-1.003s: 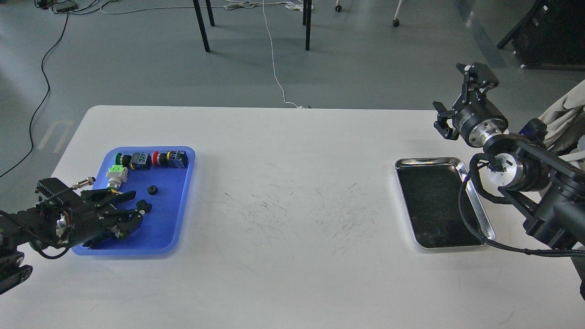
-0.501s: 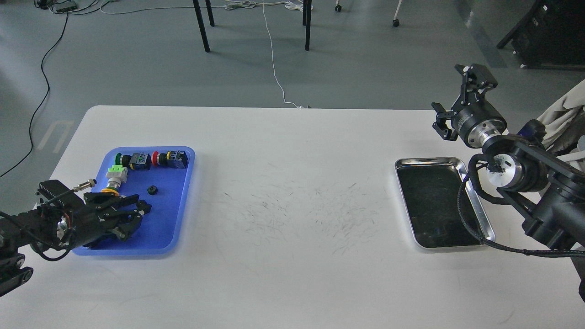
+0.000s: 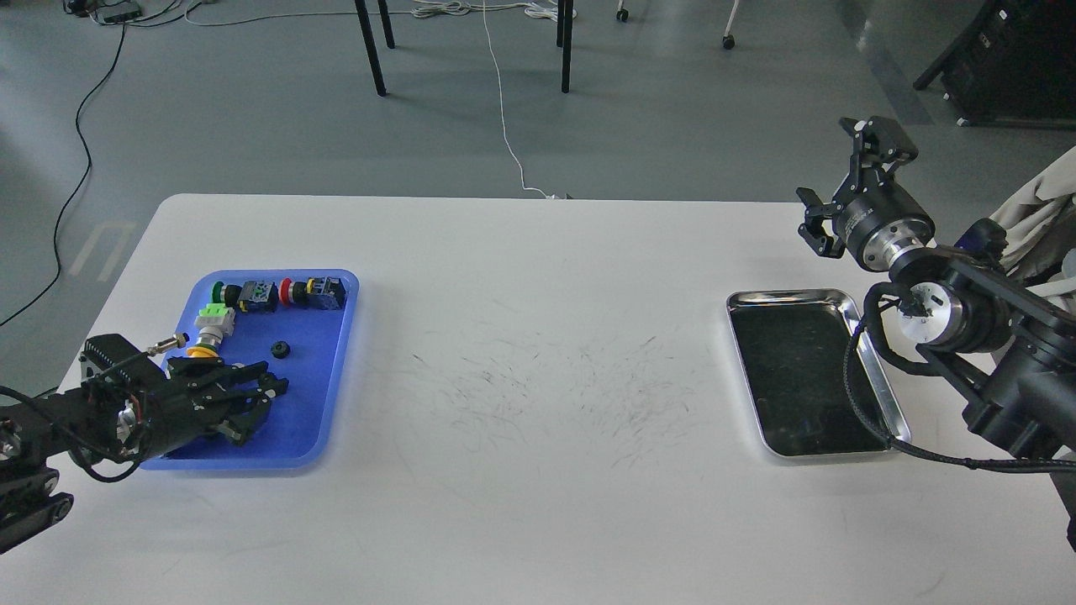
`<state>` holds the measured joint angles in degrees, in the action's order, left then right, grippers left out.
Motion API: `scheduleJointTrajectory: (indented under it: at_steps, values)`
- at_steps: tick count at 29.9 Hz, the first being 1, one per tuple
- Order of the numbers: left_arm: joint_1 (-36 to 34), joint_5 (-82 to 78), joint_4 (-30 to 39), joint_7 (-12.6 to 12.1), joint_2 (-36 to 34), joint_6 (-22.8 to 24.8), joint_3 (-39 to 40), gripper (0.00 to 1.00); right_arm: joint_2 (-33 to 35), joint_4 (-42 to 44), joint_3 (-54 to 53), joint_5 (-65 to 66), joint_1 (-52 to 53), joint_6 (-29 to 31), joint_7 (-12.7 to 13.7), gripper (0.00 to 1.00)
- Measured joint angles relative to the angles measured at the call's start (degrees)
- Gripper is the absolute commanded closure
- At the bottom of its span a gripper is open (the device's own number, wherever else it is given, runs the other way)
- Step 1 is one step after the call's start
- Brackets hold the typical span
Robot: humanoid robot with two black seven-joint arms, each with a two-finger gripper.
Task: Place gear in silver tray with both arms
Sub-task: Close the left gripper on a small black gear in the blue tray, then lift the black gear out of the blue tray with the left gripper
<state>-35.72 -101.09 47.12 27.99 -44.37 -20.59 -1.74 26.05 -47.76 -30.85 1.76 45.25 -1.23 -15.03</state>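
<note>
While the right arm (image 3: 967, 319) hangs raised at the far right edge of the white table (image 3: 538, 378), the left arm (image 3: 76, 420) reaches in low from the left over the blue tray (image 3: 336, 370), which serves here as the landmark. The left gripper (image 3: 267, 393) lies above the tray's near half, fingers pointing right. Its fingers are drawn close together around a small black gear (image 3: 271, 385) at their tips; the parts are all dark, so the grip itself is hard to make out. A second small black gear (image 3: 280, 349) lies loose on the tray floor, just beyond the left gripper.

Along the tray's far rim sits a row of parts: a green push button (image 3: 220, 292) at the left, a black switch block (image 3: 258, 296) beside it, then a red push button (image 3: 287, 291) and another black block with yellow (image 3: 326, 291). Just nearer than the green button lies a white and green connector with a yellow ring (image 3: 210, 326). The small metal plug (image 3: 168, 343) above the tray's left rim is part of the left gripper.

Far to the right of the blue tray, across a scuffed stretch of table, lies the silver tray (image 3: 878, 395), with nothing in its dark reflective bottom. The right gripper (image 3: 841, 181) is held above the table's far right corner, beyond the silver tray, its two fingers spread well apart and holding nothing.
</note>
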Motion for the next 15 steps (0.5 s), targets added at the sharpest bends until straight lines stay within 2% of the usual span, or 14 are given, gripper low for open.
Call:
scheduleJointTrajectory:
  at_steps: [4,6,15]
  values:
    - [0.2,-0.1,0.2,0.0,-0.3,0.0,-0.4,0.82,-0.2,0.0,0.0,0.0,0.0,0.0,0.0,0.01]
    - [0.2,-0.1,0.4,0.0,-0.6,0.1,-0.5,0.87,-0.2,0.0,0.0,0.0,0.0,0.0,0.0,0.01]
    - [-0.4,0.4,3.7,0.0,-5.4,0.4,-0.3,0.88,-0.4,0.0,0.0,0.0,0.1,0.0,0.0,0.01]
